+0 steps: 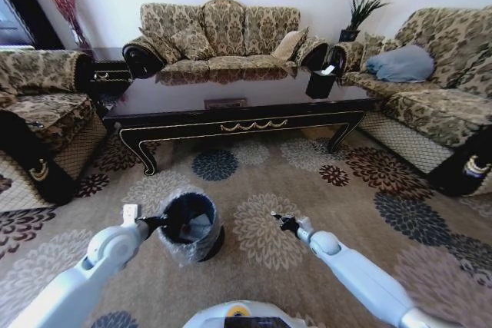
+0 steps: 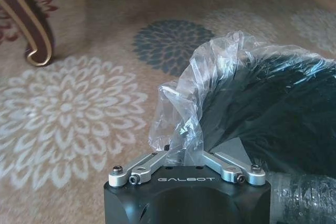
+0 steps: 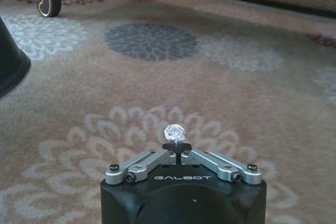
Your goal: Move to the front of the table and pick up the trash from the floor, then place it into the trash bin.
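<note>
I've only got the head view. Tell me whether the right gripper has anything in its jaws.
Observer: Yes. In the right wrist view the right gripper has its jaws shut on a small crumpled white piece of trash, held above the floor.
Operator: Now report the left gripper at the bin.
Observer: In the left wrist view the left gripper has its jaws pinched on the clear bag at the rim of the trash bin.
</note>
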### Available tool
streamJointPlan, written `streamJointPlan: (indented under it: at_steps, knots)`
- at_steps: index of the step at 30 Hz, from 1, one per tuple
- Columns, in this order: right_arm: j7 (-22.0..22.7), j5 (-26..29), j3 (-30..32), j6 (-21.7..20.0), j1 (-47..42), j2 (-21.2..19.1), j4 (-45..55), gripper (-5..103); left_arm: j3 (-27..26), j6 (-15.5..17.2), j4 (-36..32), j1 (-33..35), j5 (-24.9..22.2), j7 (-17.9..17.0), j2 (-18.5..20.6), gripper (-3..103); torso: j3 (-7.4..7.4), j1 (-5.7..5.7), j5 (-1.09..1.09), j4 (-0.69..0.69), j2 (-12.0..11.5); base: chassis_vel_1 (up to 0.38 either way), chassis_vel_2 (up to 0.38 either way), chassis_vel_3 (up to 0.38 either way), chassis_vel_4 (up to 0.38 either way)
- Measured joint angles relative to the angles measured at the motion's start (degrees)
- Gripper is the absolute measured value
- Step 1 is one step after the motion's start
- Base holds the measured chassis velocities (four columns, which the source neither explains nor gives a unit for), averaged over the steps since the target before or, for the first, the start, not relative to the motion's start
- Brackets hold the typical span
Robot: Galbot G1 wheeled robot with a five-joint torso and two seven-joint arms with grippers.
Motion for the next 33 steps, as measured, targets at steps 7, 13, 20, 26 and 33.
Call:
streamJointPlan:
  at_steps: [7, 13, 20, 26, 33]
  knots:
    - [0.3, 0.9, 6.3, 0.0, -6.6, -5.3, 12.4, 0, 4.7, 0.5, 0.5, -3.8, -1.5, -2.1, 0.1, 2, 0.0, 0.0, -0.01, -0.01, 0.0, 0.0, 0.0, 0.0, 0.0]
    - [0.6, 2.1, 8.2, -0.4, -9.6, -8.4, 21.8, 0, 4.5, 0.5, -1.1, -1.5, -1.5, -4.1, -1.8, 2, 0.0, 0.0, -0.01, 0.05, 0.0, 0.0, 0.0, 0.0, 0.0]
    - [1.4, 2.8, 15.0, -1.0, -17.2, -11.1, 31.6, 0, 6.7, 0.6, -0.8, -2.7, -0.6, -4.9, -2.9, 2, 0.0, 0.0, -0.02, 0.02, 0.0, 0.0, 0.0, 0.0, 0.0]
    - [1.7, 3.0, 21.2, -1.6, -24.3, -11.4, 40.0, 0, 11.4, 0.6, 0.8, -5.8, -1.2, -5.8, -4.5, 2, -0.01, 0.0, -0.01, 0.02, 0.0, 0.0, 0.0, 0.0, 0.0]
    - [1.9, 2.1, 22.6, -2.2, -28.7, -9.8, 45.1, 0, 17.8, 0.6, 2.4, -9.3, -0.8, -7.8, -8.3, 2, 0.0, 0.0, -0.01, 0.01, 0.0, 0.0, 0.0, 0.0, 0.0]
